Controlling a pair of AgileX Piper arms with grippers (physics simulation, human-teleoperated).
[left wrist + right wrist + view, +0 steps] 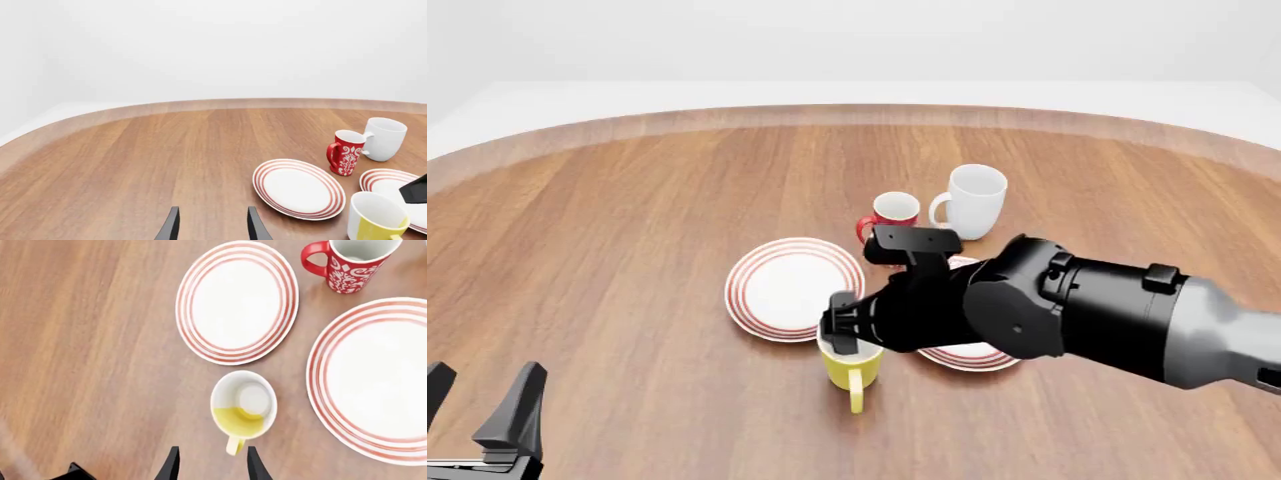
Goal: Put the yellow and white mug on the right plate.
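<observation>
The yellow and white mug point(243, 405) stands upright on the table between the two red-ringed plates, its handle pointing toward the arms' side. It also shows in the front view point(851, 372) and the left wrist view point(375, 218). The right plate point(377, 380) lies just right of the mug and is mostly hidden under my right arm in the front view point(972, 358). My right gripper point(210, 466) is open and hovers above the mug, its fingers on either side of the handle's end without holding it. My left gripper point(481, 412) is open and empty at the near left.
The twin left plate point(794, 288) lies left of and behind the mug. A red patterned mug point(894, 214) and a taller white mug point(974, 198) stand behind the plates. The table's curved far edge point(854, 112) runs across the back.
</observation>
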